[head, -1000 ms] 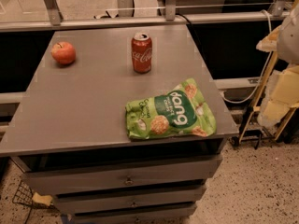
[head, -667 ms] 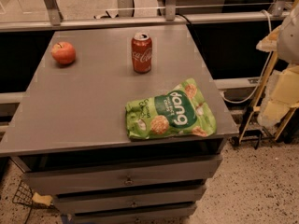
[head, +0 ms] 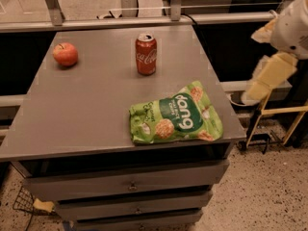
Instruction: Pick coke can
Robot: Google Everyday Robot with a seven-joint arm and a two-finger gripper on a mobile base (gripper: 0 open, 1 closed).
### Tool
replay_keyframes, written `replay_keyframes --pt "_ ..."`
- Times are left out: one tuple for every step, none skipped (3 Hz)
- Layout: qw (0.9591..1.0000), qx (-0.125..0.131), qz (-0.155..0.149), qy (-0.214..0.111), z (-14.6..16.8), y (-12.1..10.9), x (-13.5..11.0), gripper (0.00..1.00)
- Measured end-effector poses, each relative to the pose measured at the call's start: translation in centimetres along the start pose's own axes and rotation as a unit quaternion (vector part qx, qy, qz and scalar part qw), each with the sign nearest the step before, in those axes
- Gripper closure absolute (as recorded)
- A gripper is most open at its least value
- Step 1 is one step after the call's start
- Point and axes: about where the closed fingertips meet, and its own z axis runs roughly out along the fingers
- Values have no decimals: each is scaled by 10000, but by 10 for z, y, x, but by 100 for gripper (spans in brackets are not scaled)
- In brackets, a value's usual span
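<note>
The gripper [head: 267, 78] hangs off the table's [head: 86, 114] right edge, empty and fully open. A green snack bag [head: 175, 120] lies nearer the front than the upright coke can [head: 146, 54], with the apple [head: 65, 54] far left. Since earlier, the gripper has edged closer and the objects are unmoved.

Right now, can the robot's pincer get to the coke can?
Probably yes. The pincer hangs right of the table, and nothing stands between it and the upright can; the green bag lies nearer the front.

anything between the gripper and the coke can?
Nothing visible. The gripper hangs beyond the right side of the table; only its bare top lies toward the coke can. The green snack bag sits nearer the front, off that line.
</note>
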Motion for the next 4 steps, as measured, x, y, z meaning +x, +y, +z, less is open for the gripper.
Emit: replay_keyframes --pt "9946 120 382 -958 43 -54 -36 0" --pt "9928 139 457 -1103 53 -64 -40 0" --pt "9928 139 457 -1103 53 -64 -40 0" --pt "9915 106 247 -1271 68 -76 -70 0"
